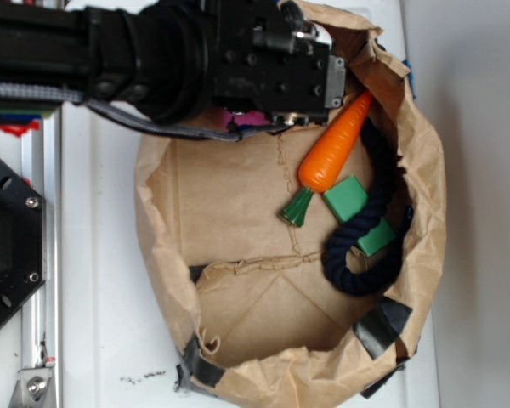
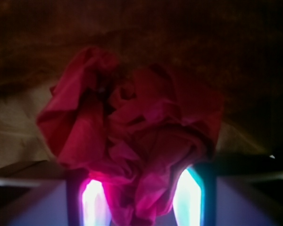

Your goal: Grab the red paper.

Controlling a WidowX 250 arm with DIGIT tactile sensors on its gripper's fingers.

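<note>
The red paper (image 2: 132, 122), a ruffled crimson wad, fills the middle of the wrist view. Its lower folds hang between my two fingers (image 2: 78, 193), and they touch both inner faces. My gripper (image 2: 141, 200) stands shut on the wad, just above the brown bag floor. In the exterior view the black wrist block (image 1: 272, 59) hides the fingers. Only a pink sliver of the red paper (image 1: 248, 116) shows under it, at the bag's upper left.
The crumpled brown paper bag (image 1: 425, 195) lies open on the white table. Inside lie an orange carrot toy (image 1: 336, 144), a green block (image 1: 351, 200), and a dark blue rope (image 1: 365, 255) along the right wall. The black robot base (image 1: 4, 246) sits at left.
</note>
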